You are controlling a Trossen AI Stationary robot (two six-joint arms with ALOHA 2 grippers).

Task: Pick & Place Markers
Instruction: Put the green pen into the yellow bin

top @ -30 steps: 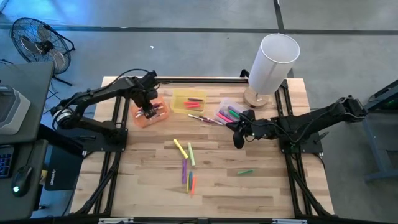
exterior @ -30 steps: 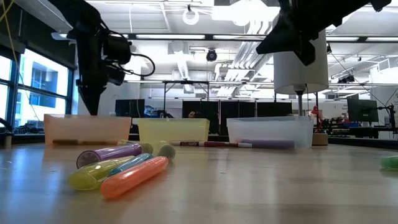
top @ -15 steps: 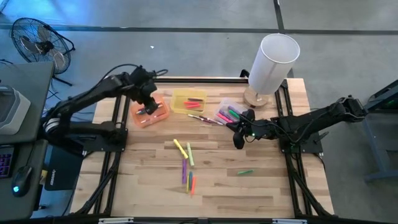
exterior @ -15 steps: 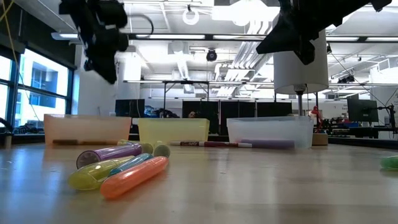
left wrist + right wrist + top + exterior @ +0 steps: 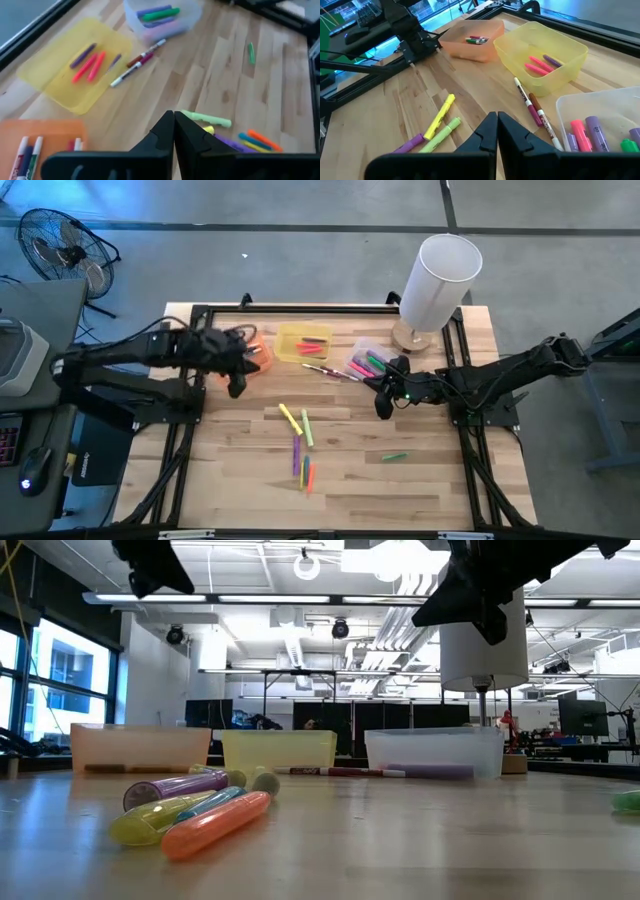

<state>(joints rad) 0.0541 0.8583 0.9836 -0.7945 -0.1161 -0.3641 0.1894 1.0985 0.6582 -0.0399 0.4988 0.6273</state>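
Loose markers (image 5: 298, 435) lie in a cluster at the table's middle, yellow, green, purple and orange, with one green marker (image 5: 394, 456) apart to the right. Two long markers (image 5: 325, 370) lie between the bins. My left gripper (image 5: 237, 386) hangs shut and empty (image 5: 173, 122), high above the table by the near side of the orange bin (image 5: 255, 357). My right gripper (image 5: 382, 408) waits shut and empty (image 5: 497, 122) in front of the clear bin (image 5: 368, 362). More markers lie in all three bins.
The yellow bin (image 5: 303, 342) stands between the orange and clear bins along the far side. A white cylinder (image 5: 437, 280) stands at the far right corner. A black frame (image 5: 320, 307) runs along the table's far edge. Bare wood lies at the near side.
My left gripper has risen from over the orange bin and swung toward the table's near edge. It has tipped from pointing down to slanting forward, and its fingers have shut on nothing. The markers and bins have stayed where they were.
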